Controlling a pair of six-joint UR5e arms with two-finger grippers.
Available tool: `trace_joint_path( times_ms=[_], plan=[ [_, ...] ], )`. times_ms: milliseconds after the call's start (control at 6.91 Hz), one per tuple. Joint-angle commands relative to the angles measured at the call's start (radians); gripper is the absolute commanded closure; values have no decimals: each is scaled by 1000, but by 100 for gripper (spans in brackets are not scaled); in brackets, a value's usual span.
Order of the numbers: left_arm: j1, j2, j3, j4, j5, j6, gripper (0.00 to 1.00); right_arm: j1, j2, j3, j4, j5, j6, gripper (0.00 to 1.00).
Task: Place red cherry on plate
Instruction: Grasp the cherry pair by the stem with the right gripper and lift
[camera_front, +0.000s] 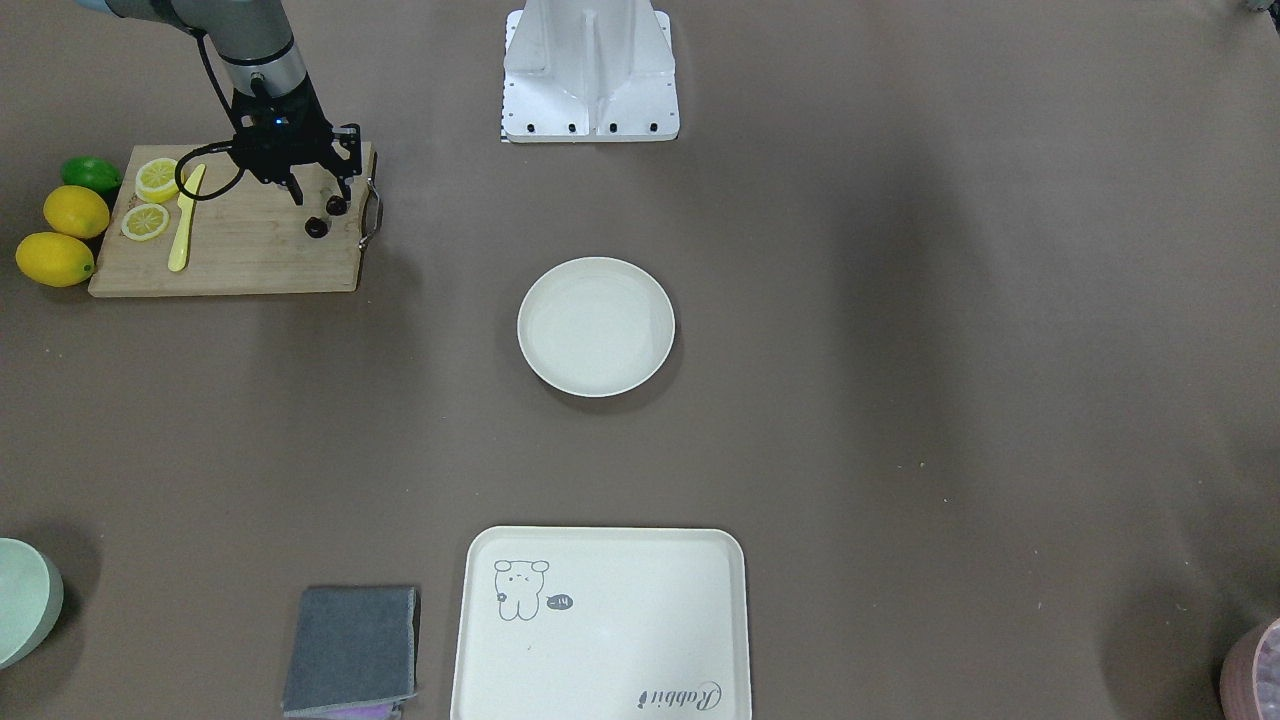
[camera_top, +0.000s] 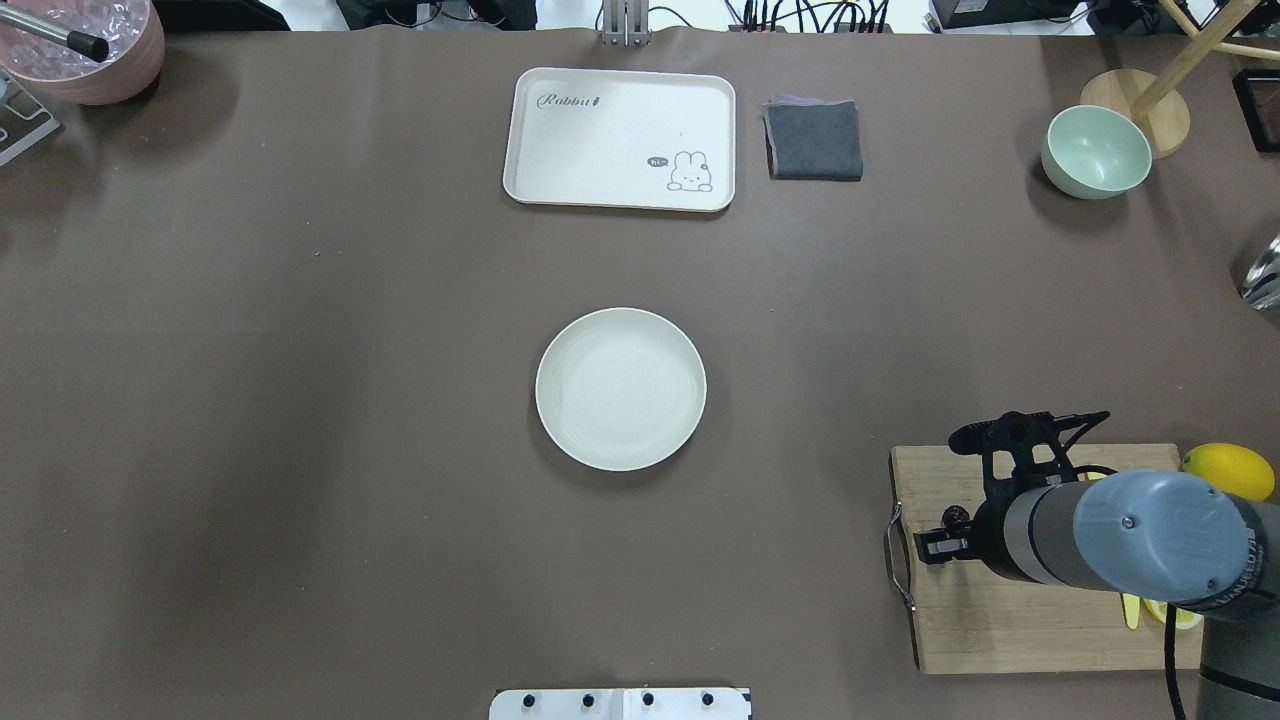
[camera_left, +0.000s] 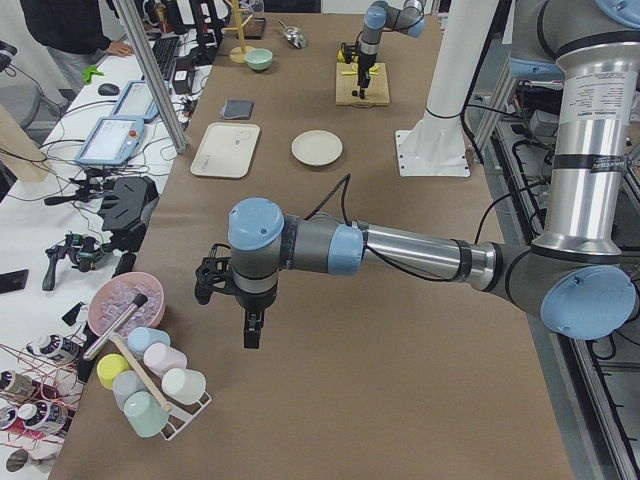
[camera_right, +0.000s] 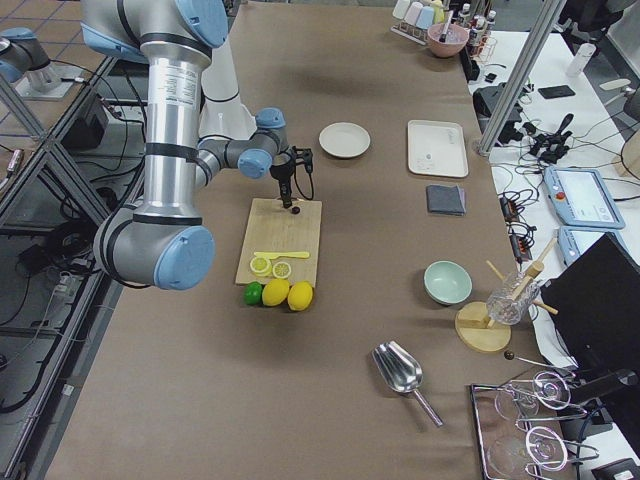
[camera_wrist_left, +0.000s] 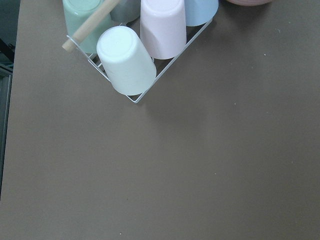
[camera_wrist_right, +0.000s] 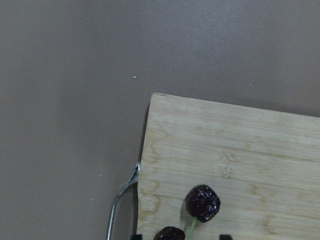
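Cherries come as a joined pair here: the red cherry (camera_wrist_right: 202, 203) is two tiny dark maroon rounds on thin green stems, lying on one wooden cutting board (camera_front: 250, 255) near the corner beside its single metal handle (camera_front: 372, 212). The right claw (camera_front: 322, 197) hangs directly over the pair with its two fingers half open and closing, grasping nothing yet. In the right wrist view the two fingertips show at the bottom edge, one on either side of the lower cherry; I cannot tell whether either one touches the fruit. On the far half of the same board lie two lemon slices (camera_front: 158, 178) and one yellow knife (camera_front: 184, 225). Just off that end, on the brown surface (camera_front: 900, 400), sit two whole lemons (camera_front: 76, 211) and one lime (camera_front: 91, 174). The one round off-white plate (camera_front: 560, 300) stands at the middle of the surface, well apart from the board, and holds nothing. Beyond it are one rectangular cream tray (camera_front: 620, 620) with a small animal drawing, one folded grey cloth (camera_front: 352, 648) just beside the tray, and one pale green bowl (camera_front: 25, 600). The left claw (camera_left: 251, 328) points down over the other end of the surface, and I cannot tell how its fingers stand. Its wrist view shows five upturned cups (camera_wrist_left: 125, 60) in one wire rack (camera_wrist_left: 145, 92).
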Motion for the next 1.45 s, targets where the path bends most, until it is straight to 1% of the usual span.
trace_joint_path(
  times_ms=[0, 434, 579, 723, 868, 1013, 1157, 1302],
  plan=[
    [0, -12, -2, 0, 1, -7, 2, -1, -2, -2, 0, 1, 2, 100],
    [0, -24, -4, 0, 1, -7, 2, 0, 5, 5, 0, 12, 57, 100],
    [0, -24, -4, 0, 1, -9, 2, 35, 8, 21, -1, 21, 54, 100],
    [0, -24, -4, 0, 1, -9, 2, 110, 8, 60, -11, 88, 50, 100],
    [-1, -23, -5, 0, 1, -9, 2, 222, 7, 108, -17, 183, 47, 100],
    [-1, -23, -7, 0, 1, -9, 2, 302, 37, 140, -106, 285, 37, 100],
    [-1, -23, -10, 0, 1, -9, 2, 429, 186, 168, -306, 385, -8, 100],
    [-1, -23, -14, 0, 1, -10, 2, 525, 372, 191, -594, 457, -121, 100]
  ],
)
